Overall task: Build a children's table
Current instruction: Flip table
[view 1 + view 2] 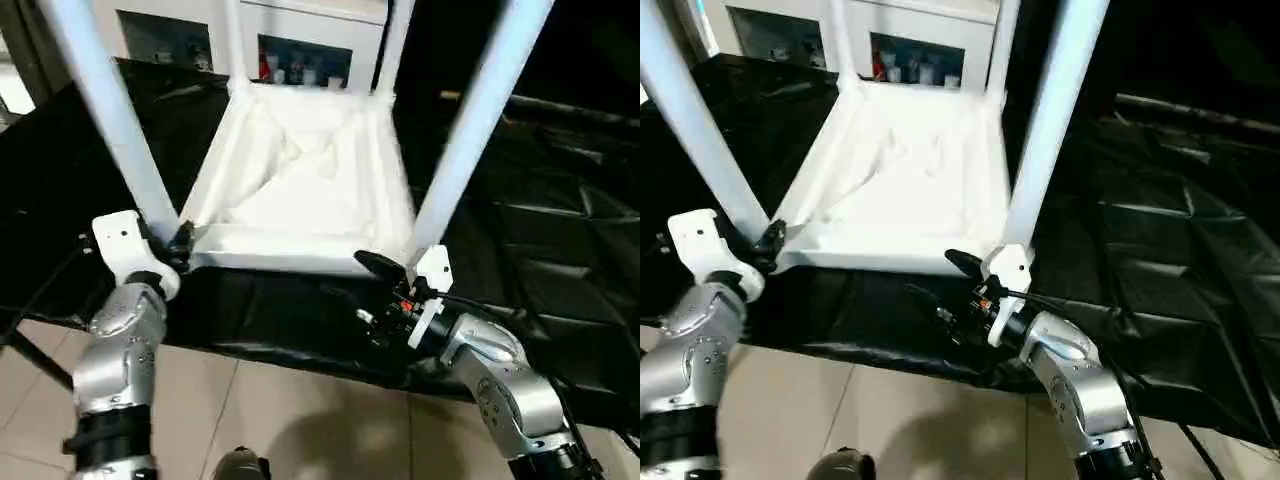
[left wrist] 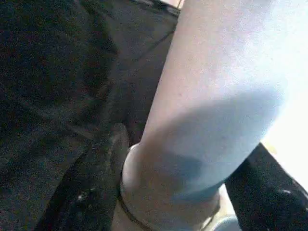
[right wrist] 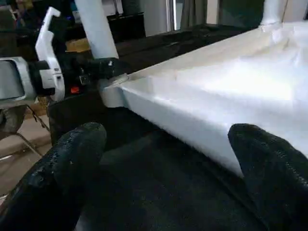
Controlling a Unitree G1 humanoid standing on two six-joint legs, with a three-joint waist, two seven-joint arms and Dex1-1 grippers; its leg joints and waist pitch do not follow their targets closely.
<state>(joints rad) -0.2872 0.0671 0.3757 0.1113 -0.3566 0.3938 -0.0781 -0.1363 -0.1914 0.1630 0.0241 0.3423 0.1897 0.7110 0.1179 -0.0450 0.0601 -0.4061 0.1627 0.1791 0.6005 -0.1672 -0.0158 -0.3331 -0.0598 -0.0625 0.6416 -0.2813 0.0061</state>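
Note:
The children's table lies upside down on the black-draped work table, its white tabletop (image 1: 300, 190) facing up with the raised rim (image 1: 280, 262) toward me. Four white legs stand in the corner sockets: near-left leg (image 1: 110, 110), near-right leg (image 1: 480, 120) and two far legs (image 1: 232, 40). My left gripper (image 1: 180, 240) is shut on the base of the near-left leg (image 2: 211, 96), just above its socket, a black finger (image 2: 108, 154) pressed to each side. My right gripper (image 3: 168, 149) stands open in front of the near rim (image 3: 192, 120), by the near-right corner, holding nothing.
The black drape (image 1: 560, 230) spreads wide to the right of the tabletop. Its front edge (image 1: 300, 350) drops to a tiled floor (image 1: 300, 420) just below my forearms. A white cabinet with small bottles (image 1: 300, 65) stands behind. A dark stand leg (image 1: 30, 350) crosses the floor at left.

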